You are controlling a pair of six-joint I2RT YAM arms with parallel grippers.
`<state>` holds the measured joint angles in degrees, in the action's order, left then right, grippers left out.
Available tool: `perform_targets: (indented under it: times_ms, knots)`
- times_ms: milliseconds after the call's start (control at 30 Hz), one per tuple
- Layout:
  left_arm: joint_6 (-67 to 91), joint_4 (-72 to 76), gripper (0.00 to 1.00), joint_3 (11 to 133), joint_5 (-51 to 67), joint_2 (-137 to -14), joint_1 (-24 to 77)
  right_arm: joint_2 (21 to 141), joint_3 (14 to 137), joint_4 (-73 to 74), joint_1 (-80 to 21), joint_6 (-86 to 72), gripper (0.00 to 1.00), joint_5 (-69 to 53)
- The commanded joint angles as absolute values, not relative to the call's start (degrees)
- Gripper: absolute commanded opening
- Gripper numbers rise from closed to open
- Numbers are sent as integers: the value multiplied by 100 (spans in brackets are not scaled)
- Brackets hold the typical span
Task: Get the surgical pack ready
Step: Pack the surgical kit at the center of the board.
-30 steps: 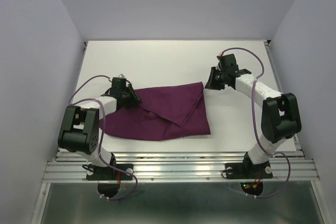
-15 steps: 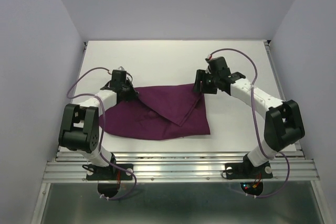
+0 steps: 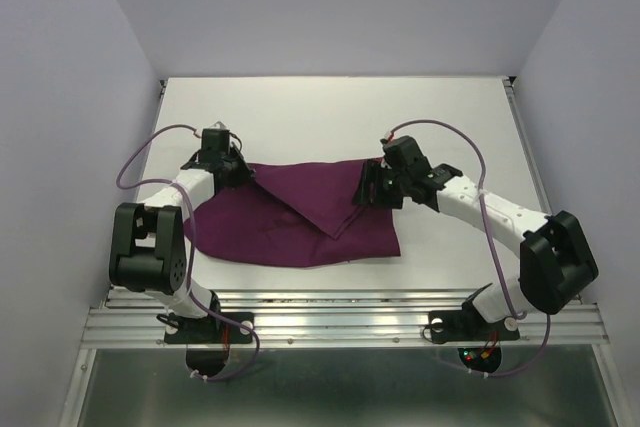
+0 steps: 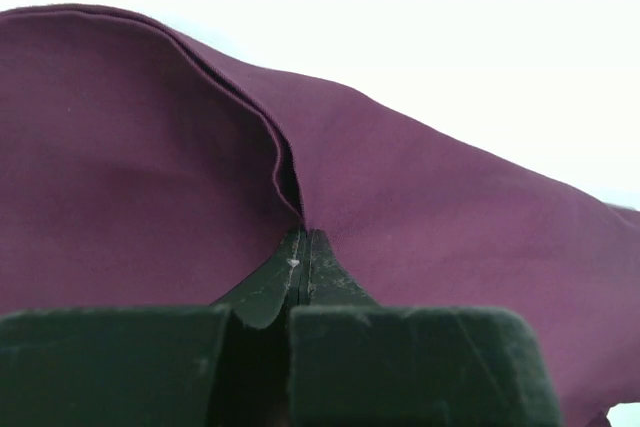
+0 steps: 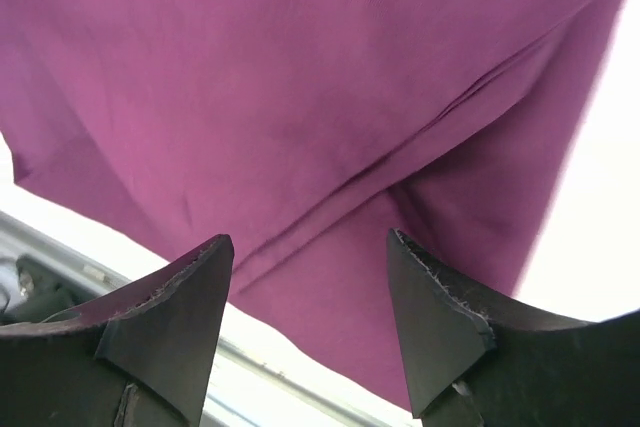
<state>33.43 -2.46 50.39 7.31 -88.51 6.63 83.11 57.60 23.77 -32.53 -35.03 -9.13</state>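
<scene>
The dark-purple cloth lies folded over on the white table, its flaps overlapping in the middle. My left gripper is shut on the cloth's far left corner; the left wrist view shows the cloth pinched between the closed fingertips. My right gripper is open and hovers over the cloth's far right part; the right wrist view shows the cloth and a fold line between the spread fingers. The steel tray, scissors, tweezers, gauze pads and packets are out of view.
The white table is bordered by grey walls on three sides. An aluminium rail runs along the near edge by the arm bases.
My right gripper has moved left and nearer, from beside the cloth's far right corner to above the cloth. My left gripper has pulled the far left corner a little farther back and left.
</scene>
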Motion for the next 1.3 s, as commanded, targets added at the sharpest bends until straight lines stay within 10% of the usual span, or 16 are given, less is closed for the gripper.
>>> perform_targets:
  times_ms: [0, 533, 1000, 1267]
  knots:
    - [3182, -220, 0, 5247, 738, -8561, 554, 8244, 5380, 1778, -3506, -4050, 68, -1273]
    - [3094, -176, 0, 5115, 923, -8429, 554, 8675, 4843, 484, -3665, -4974, 62, -1477]
    - [3032, -219, 0, 5071, 949, -8306, 536, 8710, 5018, 448, -3718, -4879, 1, -1547]
    - [2909, -360, 0, 5326, 967, -8341, 457, 8534, 5589, 887, -3955, -4281, 1, -1819]
